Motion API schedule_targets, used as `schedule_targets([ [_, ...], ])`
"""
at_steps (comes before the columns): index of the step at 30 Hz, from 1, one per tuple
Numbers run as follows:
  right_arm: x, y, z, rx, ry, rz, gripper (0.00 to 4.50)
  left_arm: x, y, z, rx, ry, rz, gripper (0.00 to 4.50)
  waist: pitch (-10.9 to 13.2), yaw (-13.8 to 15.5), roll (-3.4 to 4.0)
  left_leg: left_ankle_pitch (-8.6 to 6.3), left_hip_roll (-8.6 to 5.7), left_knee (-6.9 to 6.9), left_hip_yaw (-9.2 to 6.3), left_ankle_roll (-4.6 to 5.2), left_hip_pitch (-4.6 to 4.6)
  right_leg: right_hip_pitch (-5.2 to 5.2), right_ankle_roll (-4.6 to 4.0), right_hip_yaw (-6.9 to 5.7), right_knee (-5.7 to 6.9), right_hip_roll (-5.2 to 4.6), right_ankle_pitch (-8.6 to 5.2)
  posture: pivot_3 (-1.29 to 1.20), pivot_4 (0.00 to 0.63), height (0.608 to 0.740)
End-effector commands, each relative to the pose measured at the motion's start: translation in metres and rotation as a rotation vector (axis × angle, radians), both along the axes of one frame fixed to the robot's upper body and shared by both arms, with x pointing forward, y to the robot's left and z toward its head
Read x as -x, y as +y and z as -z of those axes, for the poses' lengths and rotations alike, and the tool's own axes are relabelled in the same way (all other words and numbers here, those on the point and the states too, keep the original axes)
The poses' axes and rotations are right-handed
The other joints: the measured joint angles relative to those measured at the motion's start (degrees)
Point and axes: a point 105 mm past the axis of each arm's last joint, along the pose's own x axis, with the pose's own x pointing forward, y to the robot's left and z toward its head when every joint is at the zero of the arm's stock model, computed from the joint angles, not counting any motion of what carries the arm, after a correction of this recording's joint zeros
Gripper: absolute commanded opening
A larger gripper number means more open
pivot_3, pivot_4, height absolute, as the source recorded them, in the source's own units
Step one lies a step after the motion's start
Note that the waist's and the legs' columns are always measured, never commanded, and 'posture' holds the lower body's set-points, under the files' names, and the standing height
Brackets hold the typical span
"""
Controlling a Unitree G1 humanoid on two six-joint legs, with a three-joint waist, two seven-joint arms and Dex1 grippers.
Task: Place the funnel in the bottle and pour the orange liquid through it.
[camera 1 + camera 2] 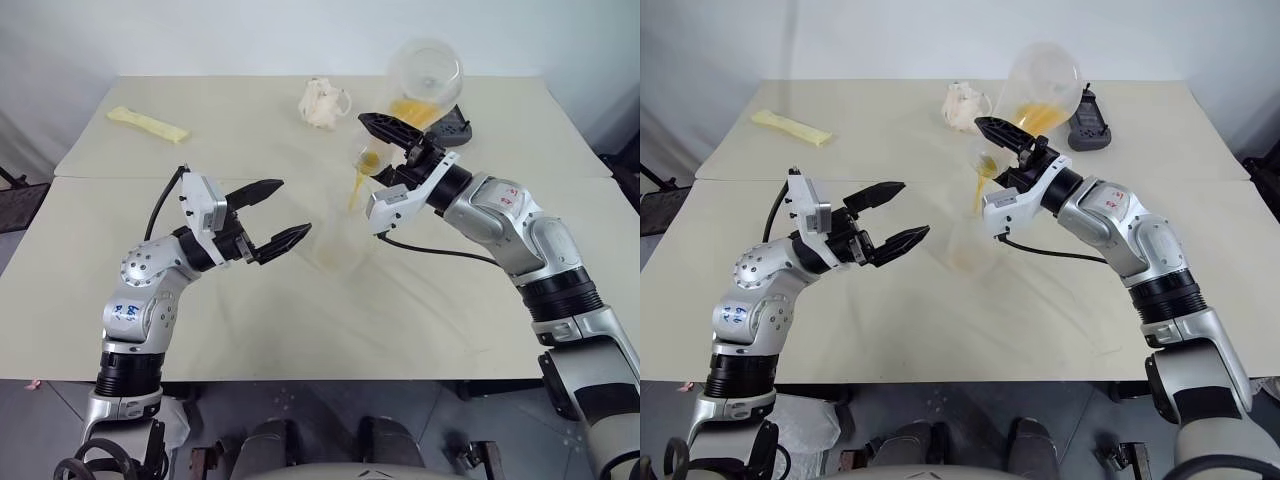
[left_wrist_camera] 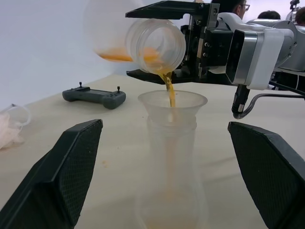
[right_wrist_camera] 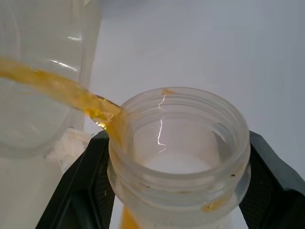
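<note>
Liquid, bright yellow-orange and juice-like (image 2: 170, 93), falls in a thin stream from a tipped clear flask-shaped container (image 1: 424, 80) into the small transparent colourless funnel (image 2: 172, 106), whose wide cup-like mouth sits in the neck of the transparent colourless bottle (image 2: 170, 176). That bottle stands upright on the pale cream table (image 1: 300, 330), near the middle of the nearer half, between the two arms; a faint orange pool shows at its wide base. Nearest on the left, the left gripper (image 1: 274, 215) hangs just beside the bottle with its two black fingers spread wide apart, holding nothing and touching nothing; in the left wrist view the bottle and funnel stand between those fingers but clear of them. On the right, the right gripper (image 1: 388, 146) is clamped on the threaded neck of the tipped container, raised above the funnel with its mouth turned downward, and a shallow layer of orange liquid lies along its lower wall. In the right wrist view the black fingers (image 3: 78, 183) press on either side of that ribbed neck, and liquid runs over its lip. Farther back, a seam crosses the table from side to side. Beyond it lie a crumpled whitish bundle (image 1: 323, 103), a pale yellow flat packet (image 1: 148, 123) toward the far left, and a dark grey handheld controller (image 1: 1089, 120) toward the far right. A plain light grey wall (image 1: 200, 35) closes the scene behind the table.
</note>
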Motion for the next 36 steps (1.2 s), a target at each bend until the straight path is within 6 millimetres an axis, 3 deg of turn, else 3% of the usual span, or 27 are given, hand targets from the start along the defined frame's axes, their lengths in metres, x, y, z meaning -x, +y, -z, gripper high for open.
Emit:
schedule_targets([
  [1, 0.0096, 0.0004, -0.0234, -0.025, -0.091, -0.025, 2.82, 0.0044, -0.0016, -0.0069, 0.0, -0.047, 0.006, 4.5, 0.0, 0.0, 0.0, 0.0, 0.0, 0.0, 0.0, 0.0, 0.0, 0.0, 0.0, 0.0, 0.0, 0.0, 0.0, 0.0, 0.15, 0.74],
  [36, 0.0065, -0.0002, -0.0198, 0.017, -0.14, -0.014, 2.82, 0.003, -0.0031, -0.0076, 0.011, -0.051, 0.01, 4.5, 0.0, 0.0, 0.0, 0.0, 0.0, 0.0, 0.0, 0.0, 0.0, 0.0, 0.0, 0.0, 0.0, 0.0, 0.0, 0.0, 0.15, 0.74],
])
